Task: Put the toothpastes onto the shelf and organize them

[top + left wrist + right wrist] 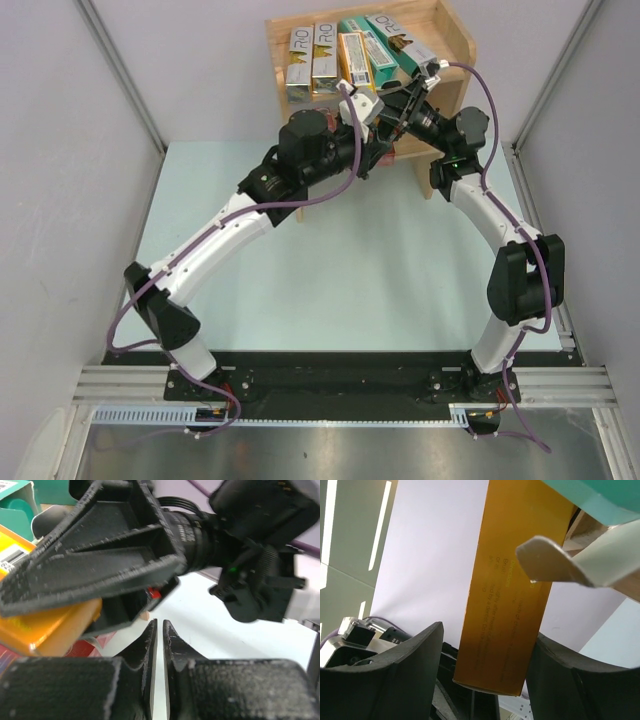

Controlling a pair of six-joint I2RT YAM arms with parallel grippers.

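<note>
Well, my left gripper [160,625] is squeezed shut with nothing in it. It is close to the front of the shelf [455,40], which stands at 12 o'clock on the table [300,290]. My right gripper [489,630] is there too, at 11 o'clock from my left one. Its fingers are apart, and the orange box [515,580] stands between them. I see a thin gap by one finger, so I am not squeezing the box. On top of the shelf the boxes lie in a row. Two silver boxes [300,65] are at the 9 o'clock end, the orange box comes next, and the teal boxes [362,45] are at the 3 o'clock end.
</note>
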